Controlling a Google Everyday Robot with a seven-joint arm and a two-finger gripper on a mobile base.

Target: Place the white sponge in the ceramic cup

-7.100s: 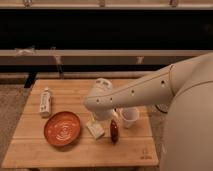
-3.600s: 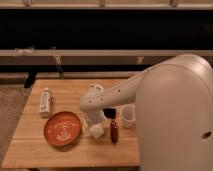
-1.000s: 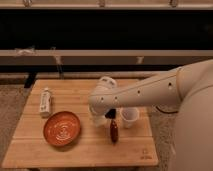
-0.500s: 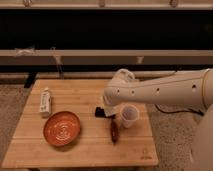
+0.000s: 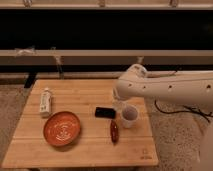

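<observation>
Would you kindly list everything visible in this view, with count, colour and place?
table: one, light wood, centre of view
ceramic cup: one, white, right part of the table
plate: one, orange, patterned, front left of the table
bottle: one, white, lying near the left edge
flat rectangle: one, black, just left of the cup
oblong object: one, reddish-brown, in front of the cup
cable: one, dark, on the floor to the right
arm: one, white, reaching in from the right
hand: one, pale, at the cup's upper left
</observation>
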